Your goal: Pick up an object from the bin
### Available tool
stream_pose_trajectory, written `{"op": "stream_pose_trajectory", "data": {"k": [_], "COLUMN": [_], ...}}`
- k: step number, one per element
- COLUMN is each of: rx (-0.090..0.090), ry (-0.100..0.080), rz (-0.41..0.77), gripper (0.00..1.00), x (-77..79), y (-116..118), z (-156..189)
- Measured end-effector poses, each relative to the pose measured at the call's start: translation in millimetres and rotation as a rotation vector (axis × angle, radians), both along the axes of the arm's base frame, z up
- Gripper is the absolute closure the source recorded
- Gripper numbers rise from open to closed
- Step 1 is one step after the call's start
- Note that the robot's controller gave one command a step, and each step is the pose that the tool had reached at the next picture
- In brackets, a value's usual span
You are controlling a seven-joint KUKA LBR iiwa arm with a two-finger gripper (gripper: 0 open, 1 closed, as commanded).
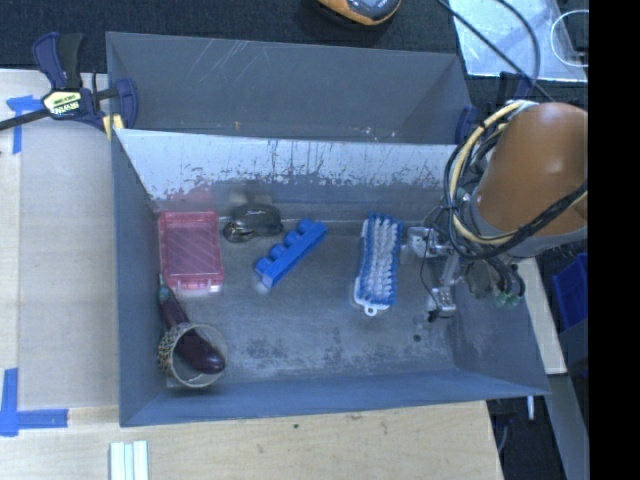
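Note:
My gripper (440, 290) hangs low at the right side of the bin, close to the right wall. Just to its left lies a blue and white scrubbing brush (378, 263), lengthwise, right up against the gripper's tip. Further left, a blue toothed plastic block (290, 252) lies at a slant on the bin floor. Nothing shows in the gripper.
A small dark metal piece (250, 224) lies near the back wall. A pink rectangular box (190, 252) sits at the left. Below it, a speckled round cup with a dark purple thing in it (191, 354) lies in the front left corner. The arm's orange cover looms over the right rim.

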State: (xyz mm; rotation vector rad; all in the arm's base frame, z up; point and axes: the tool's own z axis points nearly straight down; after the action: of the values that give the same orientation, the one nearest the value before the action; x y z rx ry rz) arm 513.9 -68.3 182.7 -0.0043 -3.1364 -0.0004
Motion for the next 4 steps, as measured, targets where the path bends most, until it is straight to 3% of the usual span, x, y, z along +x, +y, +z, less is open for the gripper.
{"op": "stream_pose_trajectory", "data": {"k": [1, 2, 3, 4], "rx": [-0.001, 0.0, 0.0, 0.0], "ry": [-0.009, -0.009, -0.012, -0.011], "rz": [0.002, 0.555, 0.461, 0.648], "gripper": [0.0, 0.0, 0.0, 0.0], "x": [1.9, 40.3, 75.4, 80.2], "y": [0.3, 0.3, -4.5, -2.6], "z": [4.5, -73.3, -57.2, -50.7]}}
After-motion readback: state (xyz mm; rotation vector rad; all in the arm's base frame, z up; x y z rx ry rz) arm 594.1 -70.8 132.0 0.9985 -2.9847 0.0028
